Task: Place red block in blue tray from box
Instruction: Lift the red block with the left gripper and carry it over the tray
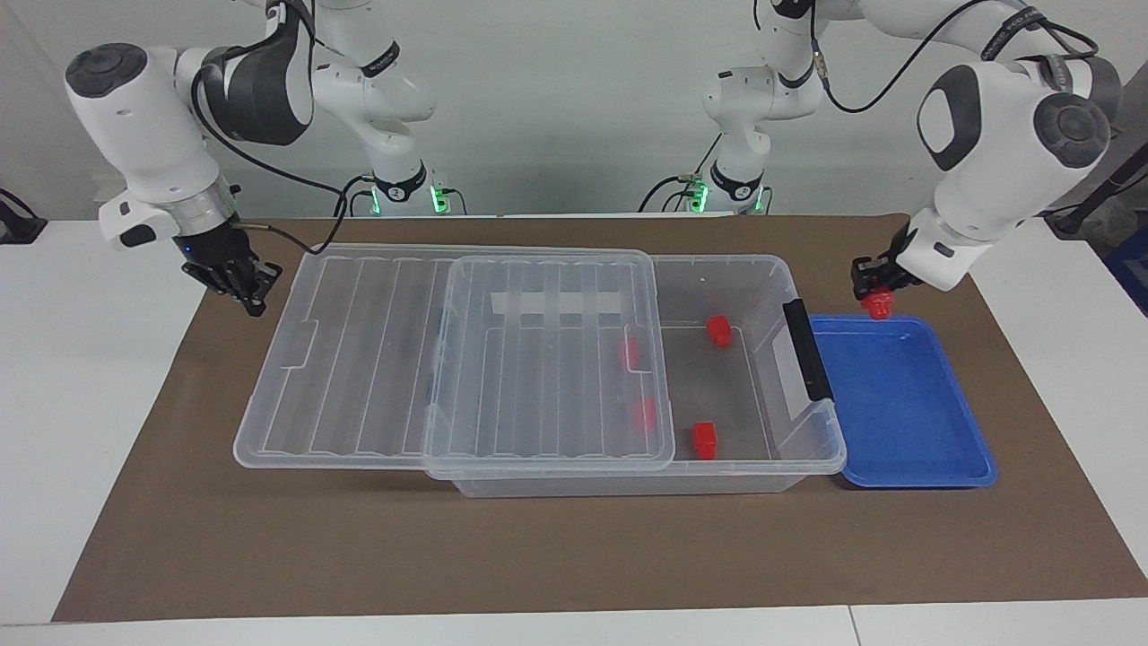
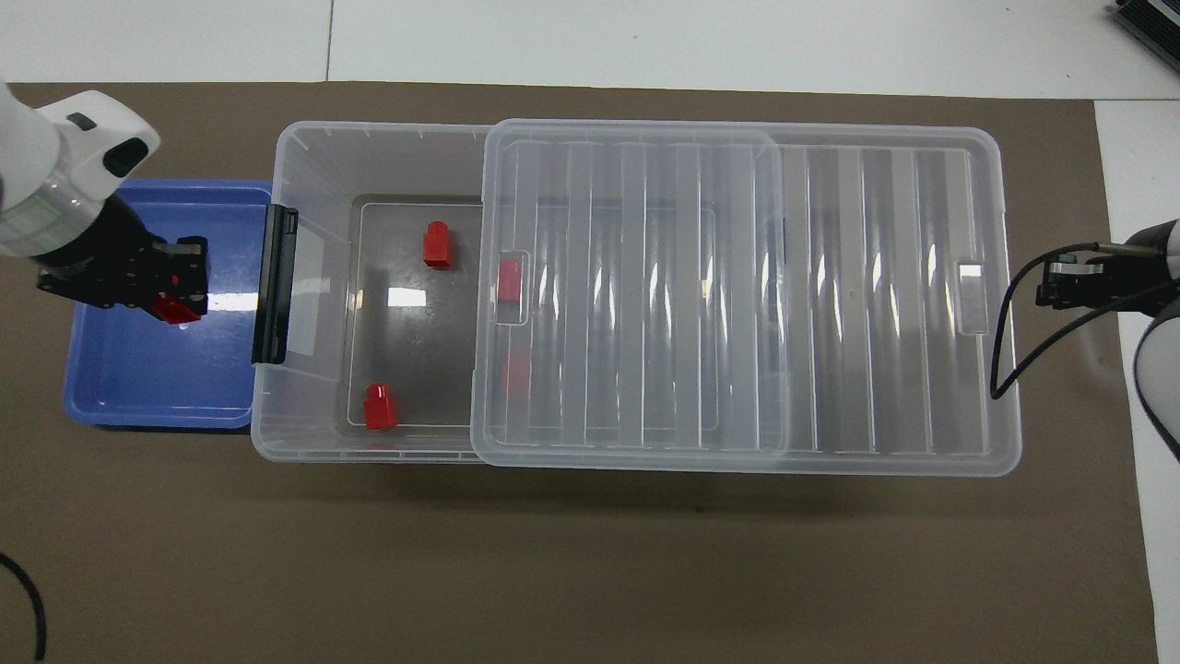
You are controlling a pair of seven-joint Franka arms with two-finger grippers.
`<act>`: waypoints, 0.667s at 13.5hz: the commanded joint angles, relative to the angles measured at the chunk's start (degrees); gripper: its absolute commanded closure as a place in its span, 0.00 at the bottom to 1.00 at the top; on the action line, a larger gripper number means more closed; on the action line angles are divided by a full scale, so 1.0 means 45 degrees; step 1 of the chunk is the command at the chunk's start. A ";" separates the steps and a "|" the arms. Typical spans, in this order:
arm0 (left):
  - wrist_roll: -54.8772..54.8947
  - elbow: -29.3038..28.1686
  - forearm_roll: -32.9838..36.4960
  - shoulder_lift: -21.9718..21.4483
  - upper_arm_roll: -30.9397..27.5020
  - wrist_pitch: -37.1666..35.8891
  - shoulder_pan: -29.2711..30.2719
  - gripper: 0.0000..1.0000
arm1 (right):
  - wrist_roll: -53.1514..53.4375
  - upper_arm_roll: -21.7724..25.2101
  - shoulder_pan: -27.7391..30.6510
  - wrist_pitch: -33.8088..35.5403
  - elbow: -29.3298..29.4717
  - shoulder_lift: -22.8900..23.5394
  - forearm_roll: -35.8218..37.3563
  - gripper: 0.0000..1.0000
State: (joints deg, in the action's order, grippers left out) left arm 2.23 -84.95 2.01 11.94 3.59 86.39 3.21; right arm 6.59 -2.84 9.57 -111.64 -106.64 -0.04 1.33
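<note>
My left gripper [image 1: 876, 289] is shut on a small red block [image 1: 877, 306] and holds it in the air over the blue tray [image 1: 906, 404]. In the overhead view the left gripper [image 2: 173, 293] and the red block [image 2: 171, 309] lie over the middle of the blue tray [image 2: 138, 387]. The clear box [image 1: 628, 480] stands beside the tray, its lid [image 1: 359, 359] slid toward the right arm's end. Two red blocks [image 1: 719, 329] [image 1: 705, 440] lie in the box's uncovered part; two more [image 1: 630, 353] show through the lid. My right gripper [image 1: 238, 285] is moving and closing beside the lid's end.
The box's black clip handle [image 1: 806, 350] stands up between the box's open part and the tray. A brown mat [image 1: 574, 547] covers the table under everything. The slid lid [image 2: 876, 295] overhangs the box toward the right gripper [image 2: 1060, 281].
</note>
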 commanded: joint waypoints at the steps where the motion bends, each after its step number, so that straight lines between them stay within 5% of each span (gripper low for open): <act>1: 0.2251 -0.3392 0.0295 -0.1340 0.0160 0.3577 0.1332 1.00 | -0.0274 -0.0014 0.0158 -0.0970 -0.0501 0.0397 -0.0159 1.00; 4: 0.3410 -0.6175 0.0295 -0.1542 0.0160 0.7685 0.2156 1.00 | -0.0177 -0.0033 0.0140 -0.1400 -0.0501 0.0770 -0.0159 1.00; 9: 0.3274 -0.6803 0.0295 0.0077 0.0160 1.0521 0.1963 1.00 | -0.0137 -0.0072 -0.0543 -0.1578 -0.0502 0.0907 -0.0198 1.00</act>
State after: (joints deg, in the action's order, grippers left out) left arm 17.12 -113.67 2.53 10.07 4.29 128.22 12.44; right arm 6.57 -2.95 8.39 -117.91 -108.36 4.29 1.29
